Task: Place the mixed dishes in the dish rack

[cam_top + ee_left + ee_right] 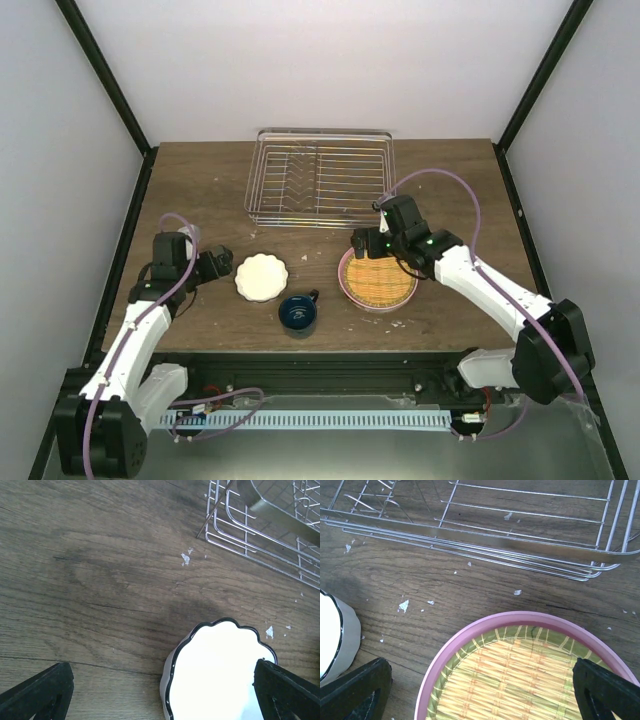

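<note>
- The silver wire dish rack [320, 178] sits at the far side of the wooden table [200, 200].
- The small white wavy-edged bowl [261, 277] sits on the table, in front of the rack and to the left.
- The dark blue mug [298, 313] stands near the bowl, closer to the arms.
- The pink plate [520, 617] lies on the table just in front of the rack's right end.
- A yellow ribbed plate with a green edge [454, 662] lies on the pink one.
- The left gripper [222, 265] is just left of the bowl, with its fingers spread wide and holding nothing.
- The right gripper [362, 242] is over the far edge of the plates, with its fingers also spread wide and holding nothing.
</note>
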Available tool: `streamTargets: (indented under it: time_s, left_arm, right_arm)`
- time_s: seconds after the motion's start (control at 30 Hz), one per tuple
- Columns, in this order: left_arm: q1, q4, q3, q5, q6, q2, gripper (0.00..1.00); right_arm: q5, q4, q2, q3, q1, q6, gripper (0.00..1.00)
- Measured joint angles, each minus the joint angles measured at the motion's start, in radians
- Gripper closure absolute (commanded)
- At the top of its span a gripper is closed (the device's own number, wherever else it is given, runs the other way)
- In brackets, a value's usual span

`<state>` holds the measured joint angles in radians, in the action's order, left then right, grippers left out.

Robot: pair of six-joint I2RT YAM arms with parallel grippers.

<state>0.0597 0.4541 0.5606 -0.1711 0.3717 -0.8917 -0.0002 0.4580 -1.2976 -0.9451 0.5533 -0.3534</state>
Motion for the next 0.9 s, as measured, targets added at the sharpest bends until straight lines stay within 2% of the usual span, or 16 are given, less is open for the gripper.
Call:
streamTargets:
  time_s: [0.9]
  left_arm:
    - [0.000,-0.005,0.002,-0.020,-0.005,0.009,0.00]
  right_arm:
    - [-0.003,-0.014,-0.028,0.000,0.000,0.005,0.00]
